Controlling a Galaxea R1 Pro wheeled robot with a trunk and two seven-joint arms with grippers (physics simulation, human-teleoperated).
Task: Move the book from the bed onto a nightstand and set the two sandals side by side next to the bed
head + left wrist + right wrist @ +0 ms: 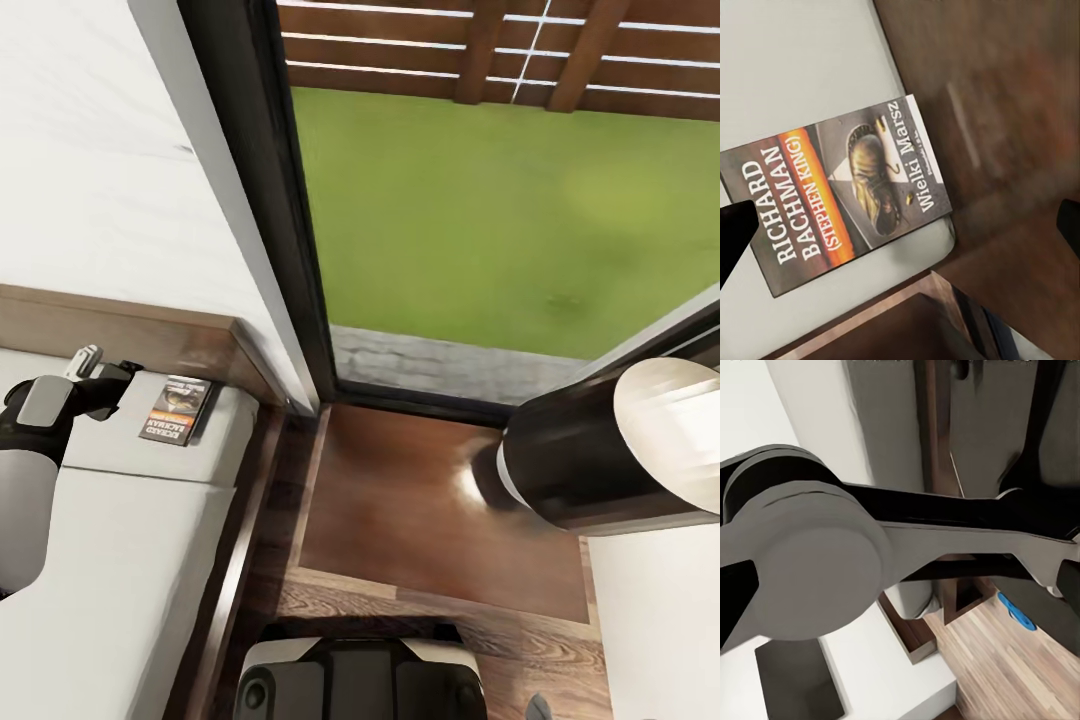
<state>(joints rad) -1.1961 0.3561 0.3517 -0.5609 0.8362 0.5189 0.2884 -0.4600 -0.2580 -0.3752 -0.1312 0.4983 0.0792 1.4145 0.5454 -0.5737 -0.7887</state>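
Note:
The book (178, 410) lies flat on the off-white mattress of the bed (120, 560), close to the brown headboard and the mattress's corner. Its dark cover with the orange band fills the left wrist view (840, 202). My left gripper (108, 366) hovers just left of the book, open, with a fingertip (735, 234) at each edge of the wrist view and the book between and beyond them. The nightstand (400, 500) stands right of the bed, its top glossy brown. One blue sandal (1018, 613) lies on the plank floor beside a dark wooden frame. My right gripper (900, 592) is open and holds nothing.
My own black and cream right arm link reaches across the head view at the nightstand's right side. The black-framed window (290, 250) behind shows green lawn. My base (360, 680) sits on the floor in front of the nightstand. My own grey arm links (817, 555) block much of the right wrist view.

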